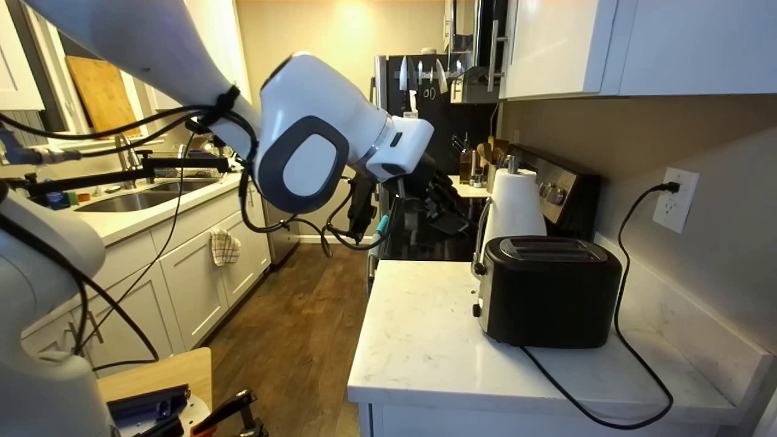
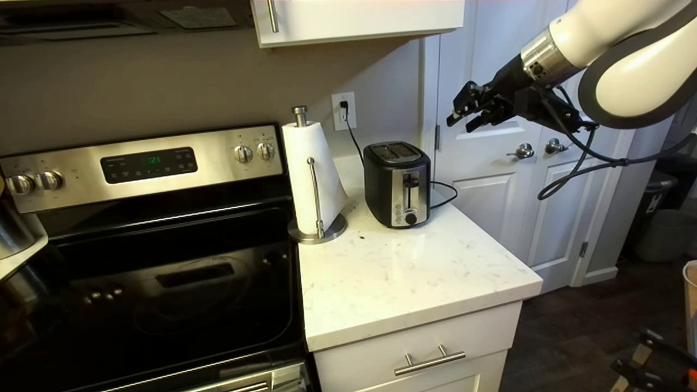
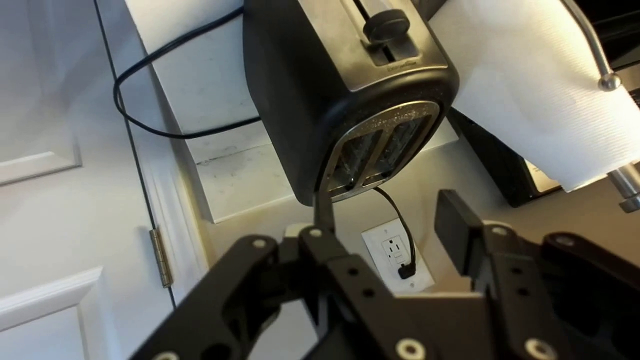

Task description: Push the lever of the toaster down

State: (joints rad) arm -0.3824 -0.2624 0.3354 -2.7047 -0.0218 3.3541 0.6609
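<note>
Lit warm yellow high on the far wall (image 1: pixel 328 36), dim over the floor (image 2: pixel 572 321), reflecting in the glossy stovetop (image 2: pixel 169 305), shadowed beneath the upper cabinet (image 2: pixel 354 19), gleaming off the toaster (image 3: pixel 345 100), bright on the paper towel (image 3: pixel 530 90) in the wrist view, slightly soft overall

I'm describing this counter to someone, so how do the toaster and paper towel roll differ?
The toaster is mostly black and boxy; the paper towel roll is white and roughly cylindrical. The roll stands taller than the toaster. The toaster trails a cord; the roll is on a metal holder. Both stand upright on the countertop.
</note>
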